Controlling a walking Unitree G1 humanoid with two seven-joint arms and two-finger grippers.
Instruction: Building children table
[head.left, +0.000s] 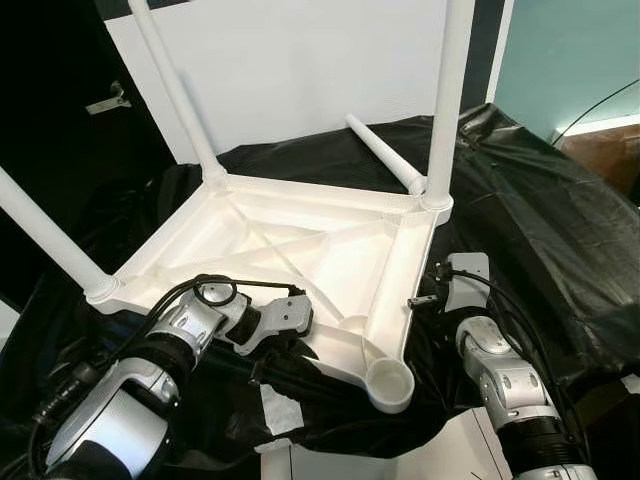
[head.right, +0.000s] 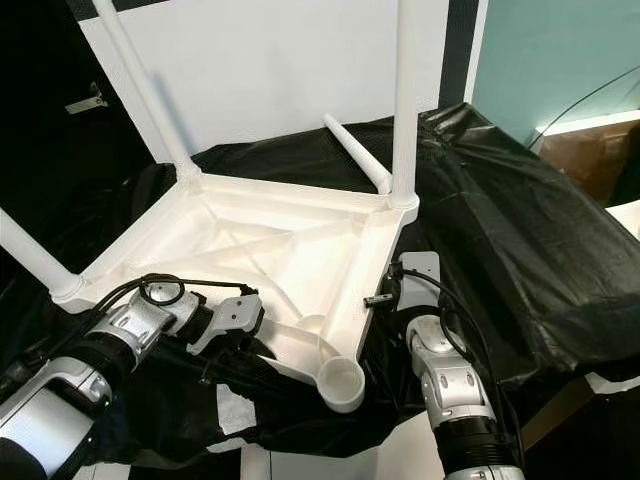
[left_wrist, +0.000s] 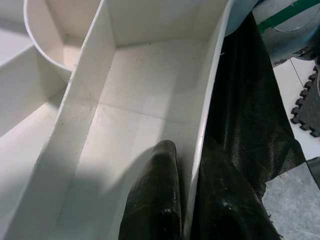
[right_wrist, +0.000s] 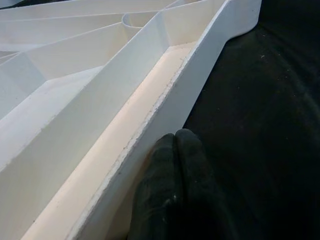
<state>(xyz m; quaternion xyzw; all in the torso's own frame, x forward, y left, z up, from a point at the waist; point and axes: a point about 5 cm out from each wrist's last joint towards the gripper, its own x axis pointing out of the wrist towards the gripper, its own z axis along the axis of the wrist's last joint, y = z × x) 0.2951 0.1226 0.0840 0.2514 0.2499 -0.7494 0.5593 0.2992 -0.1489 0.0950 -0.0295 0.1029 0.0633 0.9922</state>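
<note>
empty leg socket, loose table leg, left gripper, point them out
empty leg socket (head.left: 390, 383), left eye view, on its round rim at the near corner
loose table leg (head.left: 385, 153), left eye view, mid shaft, lying on the black cloth
left gripper (left_wrist: 192, 200), left wrist view, between its fingertips astride the tabletop's edge wall

No readable text, labels, brands or numbers on anything in view.

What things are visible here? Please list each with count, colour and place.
tabletop: 1, white, upside down on the black sheet
fitted legs: 3, white, standing up from three corners
loose leg: 1, white, lying on the sheet behind the tabletop
empty socket: 1, white, near corner of the tabletop
sheet: 1, black, spread under everything
left gripper: 1, black, clamped over the tabletop's near rim
right gripper: 1, black, fingers together against the tabletop's right rim
</note>
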